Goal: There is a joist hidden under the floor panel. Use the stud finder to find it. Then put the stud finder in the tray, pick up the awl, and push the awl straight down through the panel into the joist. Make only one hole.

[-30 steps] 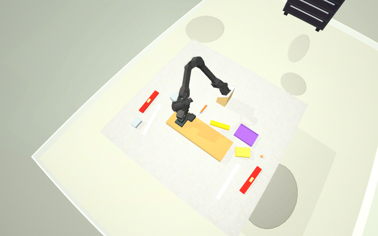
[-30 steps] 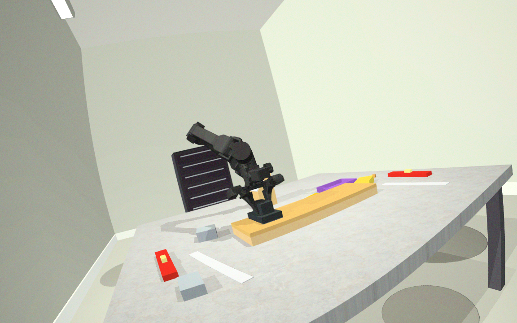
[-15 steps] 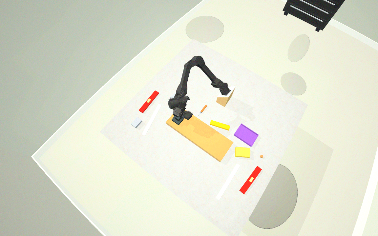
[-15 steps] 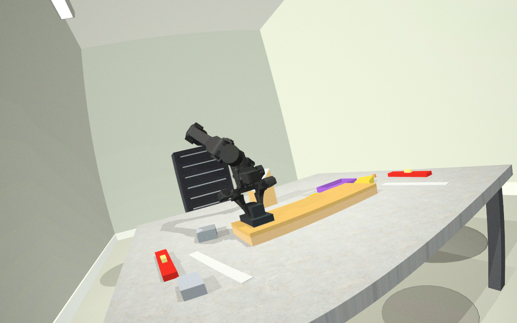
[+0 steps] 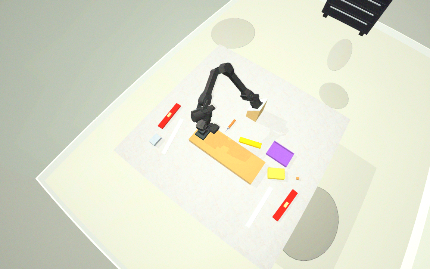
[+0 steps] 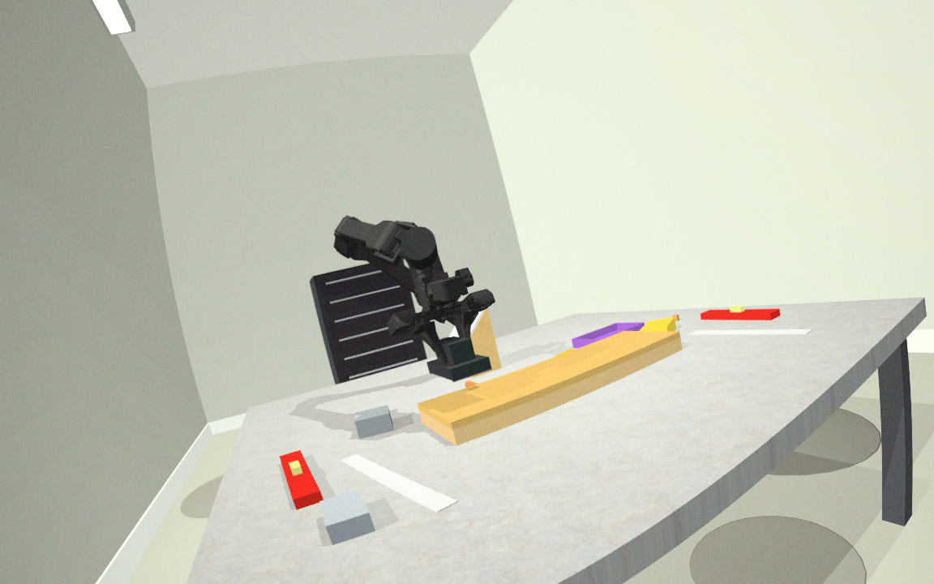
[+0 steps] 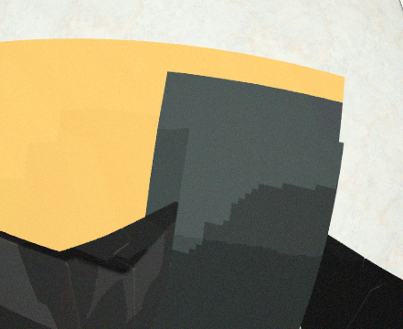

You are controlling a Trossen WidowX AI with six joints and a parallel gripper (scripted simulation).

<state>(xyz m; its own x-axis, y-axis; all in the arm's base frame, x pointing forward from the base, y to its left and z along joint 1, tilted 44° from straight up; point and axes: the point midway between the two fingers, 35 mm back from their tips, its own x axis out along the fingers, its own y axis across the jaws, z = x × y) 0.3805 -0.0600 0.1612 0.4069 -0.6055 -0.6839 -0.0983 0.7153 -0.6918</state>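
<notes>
My gripper (image 5: 202, 129) (image 6: 454, 347) (image 7: 239, 223) is shut on the dark stud finder (image 5: 202, 135) (image 6: 460, 368) (image 7: 256, 137). The stud finder is upright, its flat base down, and seems to hang a little above the left end of the orange-yellow floor panel (image 5: 243, 170) (image 6: 564, 374) (image 7: 73, 82). No lit indicator shows on it. The awl (image 5: 231, 124) (image 6: 470, 384), with an orange handle, lies behind the panel. The purple tray (image 5: 279, 154) (image 6: 590, 340) is empty, beyond the panel's right end. The joist is hidden, and I see no hole in the visible panel.
A yellow bar (image 5: 249, 142) lies between awl and tray, and a yellow block (image 5: 276, 173) (image 6: 660, 324) beside the tray. Red bars (image 5: 169, 115) (image 5: 284, 204) and white strips lie beyond both panel ends. Grey blocks (image 6: 373, 421) (image 6: 345, 517) are at the left. A wooden wedge (image 5: 252, 115) stands by the arm's base.
</notes>
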